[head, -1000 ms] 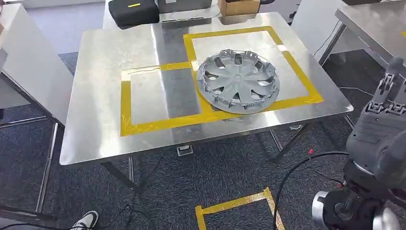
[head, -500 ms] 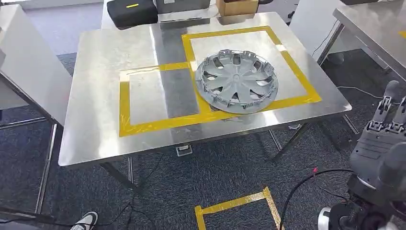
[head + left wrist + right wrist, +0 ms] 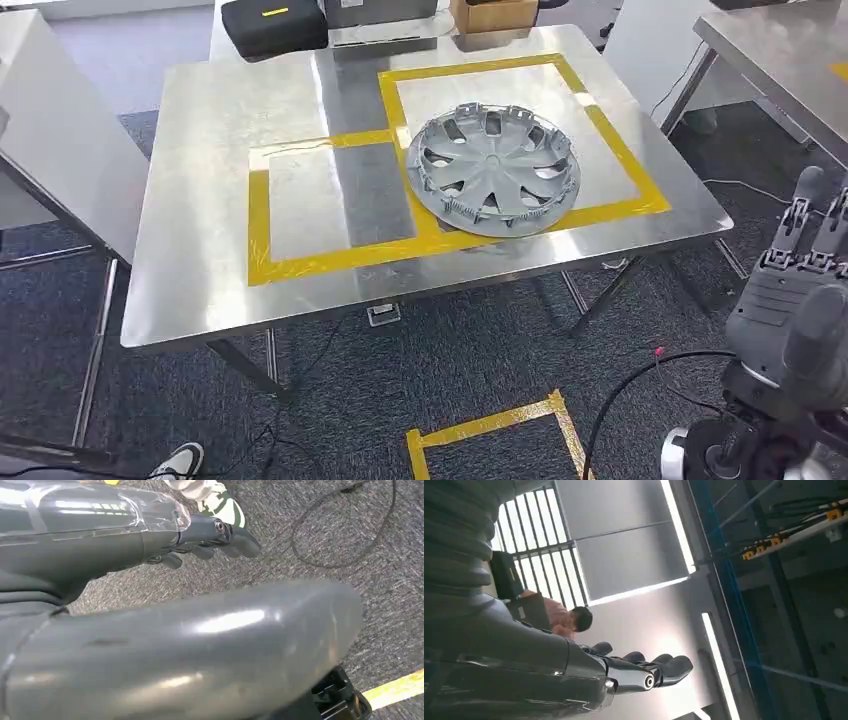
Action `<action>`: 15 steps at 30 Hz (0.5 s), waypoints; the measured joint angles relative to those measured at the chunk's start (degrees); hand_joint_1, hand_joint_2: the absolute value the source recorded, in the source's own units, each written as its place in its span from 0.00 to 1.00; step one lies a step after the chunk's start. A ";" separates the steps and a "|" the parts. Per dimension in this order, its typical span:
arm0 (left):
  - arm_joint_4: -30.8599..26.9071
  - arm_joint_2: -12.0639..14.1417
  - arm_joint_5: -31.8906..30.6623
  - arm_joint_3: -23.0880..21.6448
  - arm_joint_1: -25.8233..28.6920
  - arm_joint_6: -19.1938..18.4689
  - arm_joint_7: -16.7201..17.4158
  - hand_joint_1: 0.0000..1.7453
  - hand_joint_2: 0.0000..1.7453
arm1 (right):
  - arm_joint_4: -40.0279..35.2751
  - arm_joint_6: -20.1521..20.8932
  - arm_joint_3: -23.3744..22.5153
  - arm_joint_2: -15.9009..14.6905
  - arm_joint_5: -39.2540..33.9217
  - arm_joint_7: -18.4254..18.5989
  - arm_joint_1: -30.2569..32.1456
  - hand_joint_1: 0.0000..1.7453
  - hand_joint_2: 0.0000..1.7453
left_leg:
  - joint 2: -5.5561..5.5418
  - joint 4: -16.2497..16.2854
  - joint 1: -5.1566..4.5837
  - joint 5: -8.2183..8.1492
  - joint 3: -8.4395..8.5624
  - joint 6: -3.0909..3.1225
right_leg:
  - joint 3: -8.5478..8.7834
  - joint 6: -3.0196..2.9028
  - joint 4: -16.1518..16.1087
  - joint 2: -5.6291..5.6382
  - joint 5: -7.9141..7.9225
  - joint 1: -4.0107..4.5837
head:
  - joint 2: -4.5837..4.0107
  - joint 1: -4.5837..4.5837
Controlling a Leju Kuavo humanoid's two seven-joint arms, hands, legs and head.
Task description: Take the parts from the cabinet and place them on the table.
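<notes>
A grey wheel cover (image 3: 493, 170) lies flat on the steel table (image 3: 210, 290), inside the right-hand yellow tape square and overlapping its near left corner. My right hand (image 3: 800, 290) hangs off the table's near right corner, below its edge, fingers straight and apart, holding nothing. The right wrist view shows the same hand (image 3: 624, 675) empty against the ceiling. My left hand (image 3: 210, 535) hangs over the grey carpet with its fingers loosely extended and nothing in them.
A black case (image 3: 273, 25) and a cardboard box (image 3: 492, 14) stand at the table's far edge. Another steel table (image 3: 780, 50) is at the right, a white one (image 3: 50, 150) at the left. Yellow floor tape (image 3: 490, 425), a black cable (image 3: 620, 380) and a person's shoe (image 3: 180, 460) lie below.
My right hand has dropped lower and drawn back from the table's right edge. The view has shifted slightly. The wheel cover has stayed where it was.
</notes>
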 joint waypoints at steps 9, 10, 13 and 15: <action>0.00 0.00 -0.44 0.00 -0.01 0.70 0.24 0.00 0.00 | 0.02 -0.37 0.07 0.02 0.15 0.81 -0.10 0.00 1.00 | 0.04 0.06 -0.19 -0.12 0.01 0.13 | 0.00 0.05 -0.08 0.01 0.06 -0.08 | 0.00 0.00; 0.00 0.02 -0.46 0.00 0.00 0.83 0.37 0.00 0.00 | 0.07 -0.44 0.11 0.02 0.35 1.01 -0.16 0.00 1.00 | 0.07 0.06 -0.21 -0.15 0.01 0.18 | 0.01 0.07 -0.08 0.01 0.07 -0.11 | 0.00 0.00; 0.00 0.02 -0.70 0.00 0.00 1.01 0.92 0.00 0.00 | 0.37 -0.63 0.20 0.02 0.83 1.55 -0.35 0.00 1.00 | 0.16 0.20 -0.36 -0.27 0.00 0.37 | 0.01 0.17 -0.08 0.04 0.09 -0.25 | 0.00 0.00; 0.00 0.02 -0.79 0.00 0.00 0.92 1.53 0.00 0.00 | 0.46 -0.74 0.28 0.02 1.27 1.66 -0.56 0.00 1.00 | 0.22 0.28 -0.54 -0.40 -0.03 0.59 | 0.02 0.32 -0.08 0.04 0.10 -0.40 | 0.00 0.00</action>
